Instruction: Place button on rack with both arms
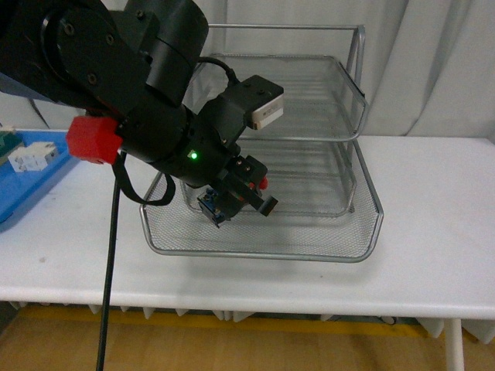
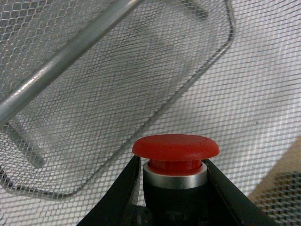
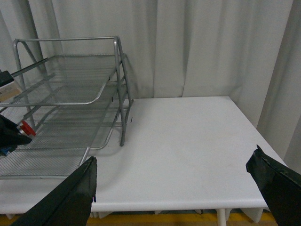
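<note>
My left gripper (image 1: 246, 193) is shut on the button (image 1: 263, 183), whose red cap sticks out past the black fingers and whose blue body shows below. It hangs just over the mesh of the lowest tier of the silver wire rack (image 1: 363, 232), near its front left. In the left wrist view the red cap (image 2: 175, 146) and silver collar sit between the two fingers (image 2: 120, 193), with the rack mesh (image 2: 84, 94) beyond. My right gripper (image 3: 174, 188) is open and empty in front of the table, right of the rack (image 3: 117, 70). It sees the button's cap (image 3: 27, 127) from afar.
A flat blue tray (image 1: 19, 193) with white blocks (image 1: 31, 157) lies at the far left. A black cable (image 1: 108, 270) hangs from the left arm past the table's front edge. White table (image 3: 188, 136) stretches right of the rack; curtains hang behind.
</note>
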`<state>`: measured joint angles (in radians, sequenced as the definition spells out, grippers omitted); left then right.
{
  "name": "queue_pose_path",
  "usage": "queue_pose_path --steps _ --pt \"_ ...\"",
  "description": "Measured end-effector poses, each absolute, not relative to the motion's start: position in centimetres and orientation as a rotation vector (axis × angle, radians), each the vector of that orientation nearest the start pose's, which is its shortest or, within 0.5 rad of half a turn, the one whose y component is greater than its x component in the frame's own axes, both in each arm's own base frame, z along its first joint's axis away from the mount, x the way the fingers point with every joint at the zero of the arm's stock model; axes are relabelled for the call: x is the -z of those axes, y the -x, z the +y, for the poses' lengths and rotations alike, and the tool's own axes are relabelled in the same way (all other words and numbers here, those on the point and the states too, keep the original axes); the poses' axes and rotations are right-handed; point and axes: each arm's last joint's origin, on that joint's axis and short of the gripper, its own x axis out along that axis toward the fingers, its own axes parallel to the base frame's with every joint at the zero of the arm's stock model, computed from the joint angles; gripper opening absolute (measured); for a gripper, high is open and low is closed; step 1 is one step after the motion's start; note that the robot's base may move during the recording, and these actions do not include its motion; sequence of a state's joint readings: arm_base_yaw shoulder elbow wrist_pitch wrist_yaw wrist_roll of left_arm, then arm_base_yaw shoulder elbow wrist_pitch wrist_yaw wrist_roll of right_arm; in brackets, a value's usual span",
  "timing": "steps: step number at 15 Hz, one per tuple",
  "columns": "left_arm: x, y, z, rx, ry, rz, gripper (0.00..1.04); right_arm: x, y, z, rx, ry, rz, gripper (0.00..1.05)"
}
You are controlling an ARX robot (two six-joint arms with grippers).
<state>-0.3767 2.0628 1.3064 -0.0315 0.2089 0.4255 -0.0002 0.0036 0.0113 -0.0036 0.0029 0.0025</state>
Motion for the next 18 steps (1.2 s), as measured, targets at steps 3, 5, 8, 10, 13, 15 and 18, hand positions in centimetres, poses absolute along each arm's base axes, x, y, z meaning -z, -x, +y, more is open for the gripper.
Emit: queue_pose_path --steps 3,5,8,10,13,15,18 --pt "-13.7 -40.9 -17.0 0.726 -0.482 0.675 0.39 -16.7 -9.7 0.0 0.003 -0.002 -0.004 0.98" --pt "-13.9 -40.9 -17.2 0.746 -0.476 0.654 0.57 -16.7 -9.7 0.0 0.003 -0.002 -0.004 0.98" --pt "-23.7 -30.6 -5.4 0.252 -0.099 0.006 0.76 -16.7 -9.7 0.0 -0.001 -0.002 -0.004 0.98" --pt "-20.2 -27.6 -4.0 0.039 -0.044 0.044 0.55 -16.7 -9.7 0.0 0.000 -0.002 -0.004 0.98" --pt "-20.4 -24.1 -2.2 -0.013 -0.009 -0.021 0.24 -16.7 -9.7 0.0 0.000 -0.002 -0.004 0.98" --pt "-19.5 -22.6 -2.0 -0.002 -0.006 -0.003 0.07 -16.7 -9.7 0.0 0.000 -0.002 -0.004 0.98" --pt "-18.6 -21.6 -1.8 0.006 -0.007 0.023 0.02 -16.7 -9.7 0.0 0.000 -0.002 -0.004 0.98"
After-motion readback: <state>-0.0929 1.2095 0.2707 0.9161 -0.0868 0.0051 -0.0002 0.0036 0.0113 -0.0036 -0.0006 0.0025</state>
